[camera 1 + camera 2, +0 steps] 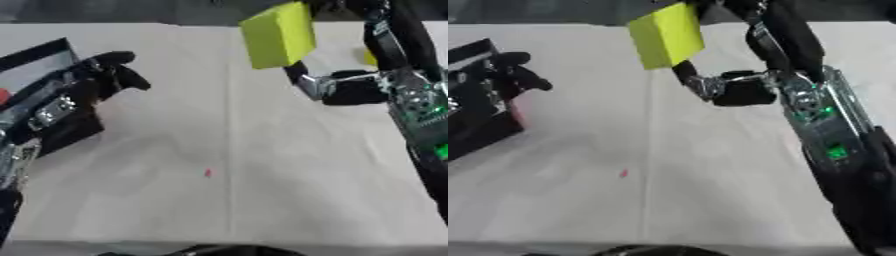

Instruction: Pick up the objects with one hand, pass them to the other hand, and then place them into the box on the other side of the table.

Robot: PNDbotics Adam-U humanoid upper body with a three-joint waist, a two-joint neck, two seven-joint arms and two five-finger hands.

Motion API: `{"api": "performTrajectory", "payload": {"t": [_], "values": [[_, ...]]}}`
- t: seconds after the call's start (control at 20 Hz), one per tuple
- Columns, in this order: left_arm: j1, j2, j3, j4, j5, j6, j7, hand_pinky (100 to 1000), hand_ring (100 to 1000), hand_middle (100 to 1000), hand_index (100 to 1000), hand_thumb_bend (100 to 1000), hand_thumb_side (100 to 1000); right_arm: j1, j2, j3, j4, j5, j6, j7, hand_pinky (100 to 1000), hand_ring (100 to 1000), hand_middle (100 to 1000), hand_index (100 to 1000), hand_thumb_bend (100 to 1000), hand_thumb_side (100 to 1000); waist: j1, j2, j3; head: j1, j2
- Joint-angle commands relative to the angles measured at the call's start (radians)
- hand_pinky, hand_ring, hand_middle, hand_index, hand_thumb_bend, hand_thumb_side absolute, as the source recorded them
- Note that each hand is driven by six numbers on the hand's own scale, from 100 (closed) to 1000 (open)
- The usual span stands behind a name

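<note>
The right hand (350,90) is up near the far side of the surface, and it has a yellow-green block (278,35) in its grasp. A finger reaches up under the block's lower edge, and dark parts of the hand show above the block's top corner, so the block is pinched between them. The block hangs in the air, tilted, one corner pointing down, clear of the surface. Behind the hand the right forearm (820,120) runs back toward the lower right, its open casing showing a green board with small lit green points.

Across from it, well apart, the left hand (105,75) sits at the left side, fingers bent forward with the dark fingertips curling outward; nothing is in it. It hovers just in front of a black box (39,52) that stands at the left edge of the surface. Something red (3,95) shows at that edge inside the box; I cannot tell what it is.

The surface (227,200) is pale, with a faint seam running front to back down its middle. A tiny red speck (207,172) lies on it near the centre. Beyond the far edge is a dark strip of floor or wall.
</note>
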Motion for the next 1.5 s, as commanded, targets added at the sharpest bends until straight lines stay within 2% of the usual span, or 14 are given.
{"api": "performTrajectory", "payload": {"t": [0.05,0.25,0.3,0.35,1.05,1.5], "values": [[-0.03,0.026,-0.04,0.017,0.02,0.032,-0.038,1000,850,747,979,100,796,-0.022,0.022,0.044,-0.048,0.003,-0.025,0.013,778,599,498,549,192,359,0.001,-0.017,-0.001,0.015,-0.002],[-0.056,0.014,-0.086,0.029,0.034,0.058,-0.062,1000,847,742,975,100,798,-0.035,0.05,0.083,-0.046,-0.008,-0.057,0.046,775,598,500,551,185,356,0.0,-0.015,0.001,0.015,-0.002],[-0.061,0.01,-0.096,0.027,0.039,0.063,-0.068,1000,847,738,974,105,747,-0.036,0.056,0.088,-0.046,-0.01,-0.063,0.049,774,595,500,551,265,344,0.0,-0.014,0.001,0.013,-0.002],[-0.066,0.007,-0.104,0.022,0.047,0.068,-0.074,1000,847,740,974,100,791,-0.036,0.061,0.093,-0.044,-0.011,-0.067,0.051,774,593,499,550,183,353,0.0,-0.014,0.001,0.01,-0.002],[-0.091,-0.005,-0.154,-0.057,0.237,0.137,-0.141,1000,853,746,987,100,740,-0.032,0.096,0.124,-0.021,-0.02,-0.08,0.043,773,573,490,544,181,349,-0.002,-0.011,0.008,-0.032,-0.002],[-0.112,-0.029,-0.167,-0.051,0.244,0.162,-0.128,1000,872,767,983,100,737,-0.029,0.118,0.14,-0.019,-0.028,-0.067,0.046,774,563,484,540,183,348,-0.004,-0.01,0.008,-0.034,-0.002]]}}
